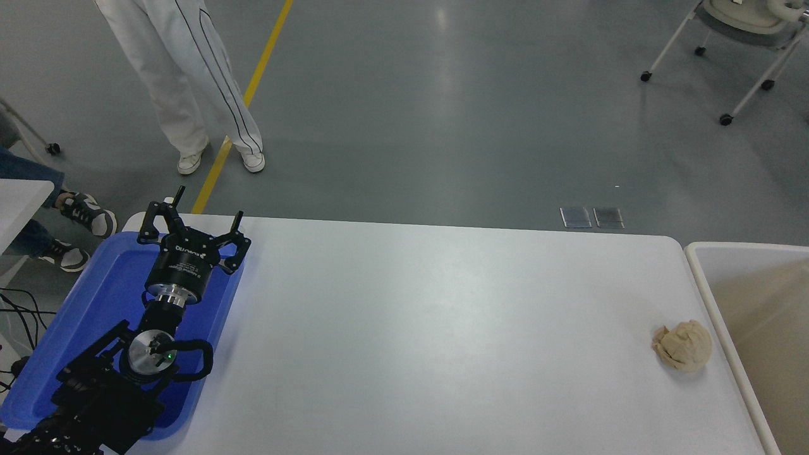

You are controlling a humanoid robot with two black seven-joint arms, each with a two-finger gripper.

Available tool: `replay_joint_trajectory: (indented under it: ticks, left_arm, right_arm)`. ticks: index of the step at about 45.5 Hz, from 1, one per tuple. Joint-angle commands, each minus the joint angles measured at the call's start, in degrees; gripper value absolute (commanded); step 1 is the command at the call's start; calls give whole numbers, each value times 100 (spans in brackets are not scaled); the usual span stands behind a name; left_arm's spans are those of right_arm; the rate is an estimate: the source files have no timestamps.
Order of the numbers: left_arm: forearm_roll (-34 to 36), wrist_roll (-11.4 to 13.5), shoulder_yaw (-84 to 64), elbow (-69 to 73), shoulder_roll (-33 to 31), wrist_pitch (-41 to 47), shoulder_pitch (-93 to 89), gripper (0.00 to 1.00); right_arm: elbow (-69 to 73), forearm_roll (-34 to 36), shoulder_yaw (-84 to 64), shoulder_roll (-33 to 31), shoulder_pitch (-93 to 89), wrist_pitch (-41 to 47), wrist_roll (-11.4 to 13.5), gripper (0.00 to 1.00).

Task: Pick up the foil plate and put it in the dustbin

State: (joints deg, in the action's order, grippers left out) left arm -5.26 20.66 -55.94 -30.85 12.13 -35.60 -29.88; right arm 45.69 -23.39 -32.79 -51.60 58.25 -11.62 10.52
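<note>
— Grey polished floor runs behind the white tabletop [442,316], with a yellow line painted across it. What sits on the surface?

— On the left edge lies a shallow blue tray [95,316]. Far over on the right, near the edge, sits a tan crumpled paper ball [682,345], on the tabletop and just beside the dustbin [708,297], not in it. The dustbin stands against the right end of the tabletop; its thick cream rim and beige inner walls show, cut off by the picture's edge.

— And the foil plate?

— I cannot find it anywhere in this view, neither on the tabletop nor in the visible part of the dustbin.

— How is the arm posed?

— The left arm comes in from the lower left corner and stretches forward and away over the blue tray, wrist nearly in line with the forearm. The left gripper [193,218] hangs over the tray's far end, jaws spread wide apart with nothing between them, tips pointing toward the far edge. The right arm is out of view.

— Anyone around?

— A person in white trousers and white shoes [189,95] stands on the floor beyond the far left corner, beside the yellow line. Another person's sneakers [85,215] show at the left edge. A wheeled chair [746,38] stands at the top right.
</note>
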Motion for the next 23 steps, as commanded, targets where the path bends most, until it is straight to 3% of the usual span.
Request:
replay_joint_trajectory:
  ticks: [1,10,19,23]
  left_arm:
    - [7,-1,4,0,0,1,0,100]
    - [-2,-10,4,0,0,1,-9,100]
    - [7,-10,4,0,0,1,-9,100]
    - [-2,-10,4,0,0,1,-9,100]
  right_arm:
    - [1477,10,-1772,-316,1669,282,3,100]
    - [2075,63,-3434,53,3533,1599,3,100]
    - [2146,80,-4366,799,5212,4148,3,100]
    - [2155,81,-4631,1440,5793,5010,3,100]
